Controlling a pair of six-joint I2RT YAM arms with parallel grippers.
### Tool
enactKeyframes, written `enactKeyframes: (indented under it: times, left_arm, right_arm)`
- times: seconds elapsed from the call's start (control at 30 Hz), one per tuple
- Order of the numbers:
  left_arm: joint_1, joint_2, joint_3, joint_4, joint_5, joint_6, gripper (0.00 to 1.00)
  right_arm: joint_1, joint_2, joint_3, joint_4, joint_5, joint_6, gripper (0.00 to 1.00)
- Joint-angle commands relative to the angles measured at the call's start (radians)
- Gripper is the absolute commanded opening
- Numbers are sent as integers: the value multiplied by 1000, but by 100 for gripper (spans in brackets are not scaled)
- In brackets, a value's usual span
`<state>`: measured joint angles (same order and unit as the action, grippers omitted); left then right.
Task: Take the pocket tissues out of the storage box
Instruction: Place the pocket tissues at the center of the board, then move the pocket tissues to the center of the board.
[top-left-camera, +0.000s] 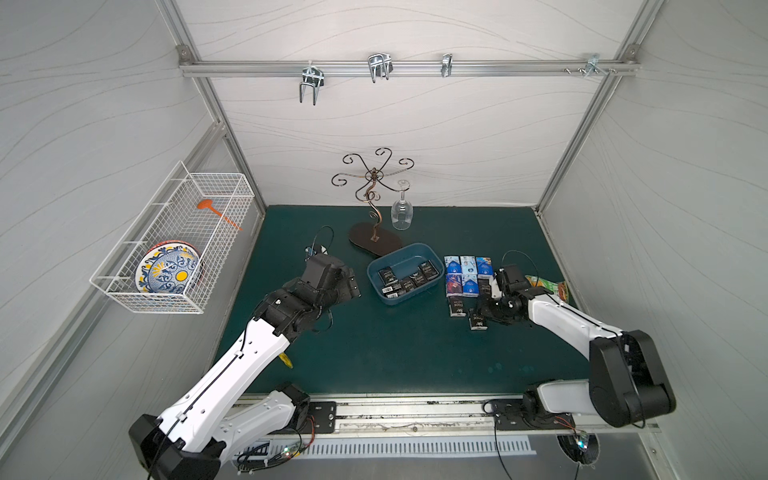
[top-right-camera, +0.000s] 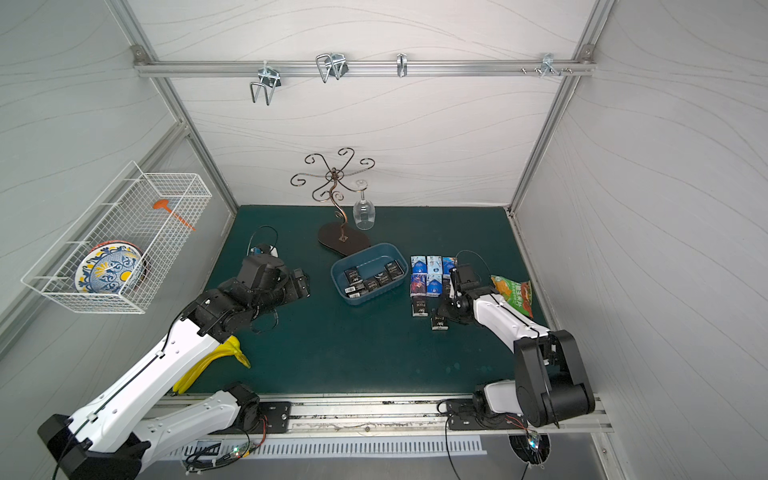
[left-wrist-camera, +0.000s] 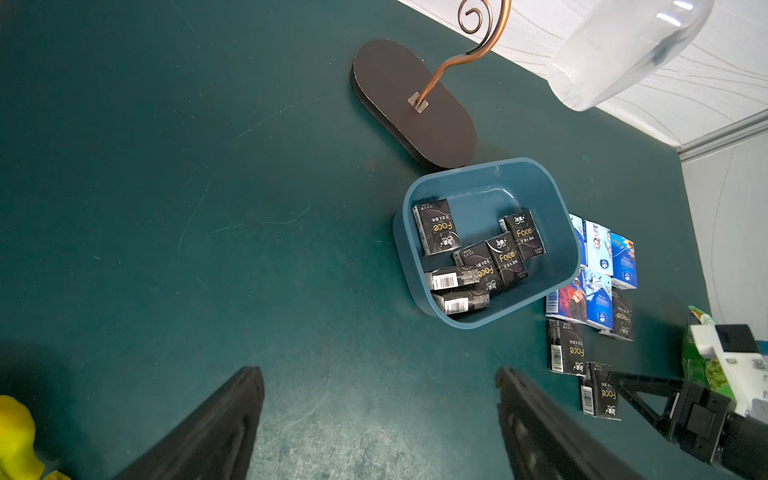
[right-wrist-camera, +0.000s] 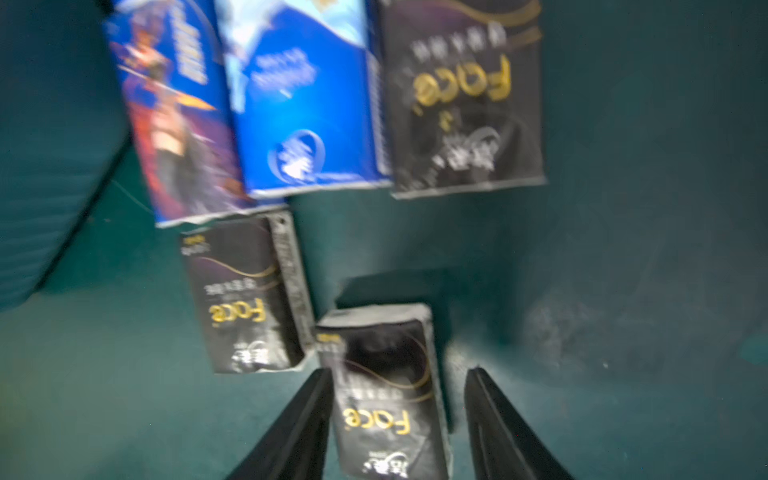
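The blue storage box (top-left-camera: 415, 246) (top-right-camera: 374, 246) (left-wrist-camera: 486, 195) sits mid-mat with several black pocket tissues (top-left-camera: 409, 282) (left-wrist-camera: 478, 257) lying in it. More packs, blue and black, lie in rows on the mat (top-left-camera: 467, 276) (right-wrist-camera: 299, 104) right of the box. My right gripper (right-wrist-camera: 399, 371) (top-left-camera: 484, 311) is low over the nearest black pack (right-wrist-camera: 386, 395) (top-left-camera: 478, 321). That pack lies between the open fingers: one finger is against its side, the other stands apart from it. My left gripper (left-wrist-camera: 379, 370) (top-left-camera: 355, 284) is wide open over bare mat left of the box, holding nothing.
A copper glass rack (top-left-camera: 374, 232) with a hanging wine glass (top-left-camera: 402, 212) stands just behind the box. A green-orange snack bag (top-right-camera: 513, 293) lies right of the right gripper. A white wire basket (top-left-camera: 174, 241) hangs on the left wall. A yellow object (top-right-camera: 220, 361) lies under the left arm.
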<state>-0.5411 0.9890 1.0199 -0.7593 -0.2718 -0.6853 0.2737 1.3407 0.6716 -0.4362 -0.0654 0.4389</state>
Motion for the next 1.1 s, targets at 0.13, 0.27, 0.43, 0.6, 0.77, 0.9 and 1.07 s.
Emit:
enactKeyframes:
  times: [0.13, 0.27, 0.43, 0.6, 0.77, 0.9, 1.07]
  left_arm:
    - [6, 5, 42, 30, 4, 12, 92]
    - [6, 6, 39, 34, 9, 9, 92]
    - [6, 3, 39, 30, 1, 10, 92]
    - [6, 2, 37, 28, -2, 10, 91]
    - [6, 3, 34, 30, -1, 3, 91]
    - [6, 4, 34, 29, 2, 0, 91]
    - [6, 0, 29, 28, -4, 0, 91]
  right_arm:
    - [-5, -41, -51, 14, -13, 34, 49]
    - [-7, 6, -52, 47, -33, 40, 42]
    - [-9, 55, -35, 79, -21, 44, 41]
    - [-32, 80, -10, 99, -10, 44, 41]
    - [-44, 103, 16, 121, -19, 40, 41]
    - [-44, 129, 37, 135, -34, 45, 42]
    - [-41, 140, 33, 170, -55, 87, 42]
